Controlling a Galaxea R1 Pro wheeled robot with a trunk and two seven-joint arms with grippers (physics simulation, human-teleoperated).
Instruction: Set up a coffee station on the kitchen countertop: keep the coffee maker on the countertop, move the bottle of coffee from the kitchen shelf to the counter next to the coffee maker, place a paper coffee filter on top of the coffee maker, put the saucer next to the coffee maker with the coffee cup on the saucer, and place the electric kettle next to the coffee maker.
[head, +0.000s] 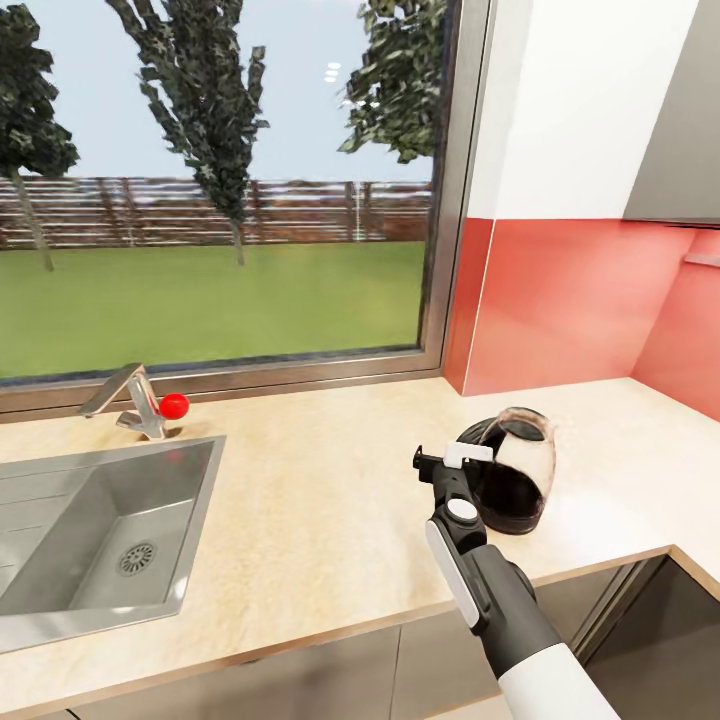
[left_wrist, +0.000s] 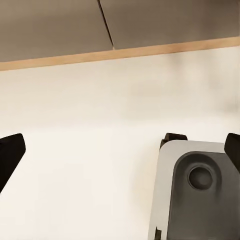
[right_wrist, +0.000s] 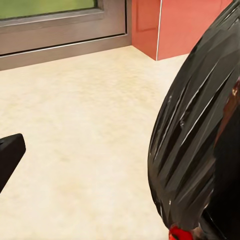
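Note:
The electric kettle (head: 515, 470), clear glass on a black base, stands on the beige countertop (head: 330, 500) near the red corner wall. My right gripper (head: 452, 458) is at the kettle's left side, by its handle, and looks open. In the right wrist view one black finger (right_wrist: 10, 155) is far off to the side and the kettle's dark body (right_wrist: 200, 140) covers the other side, hiding the second finger. My left gripper (left_wrist: 122, 150) is open above a pale counter, with a grey and black appliance (left_wrist: 195, 190), likely the coffee maker, by one fingertip.
A steel sink (head: 90, 530) with a faucet (head: 130, 400) and a red ball (head: 174, 405) lies at the left under a wide window. A dark opening (head: 660, 640) drops off beyond the counter's right corner. Cabinet fronts (left_wrist: 60, 25) run beyond the pale counter's edge.

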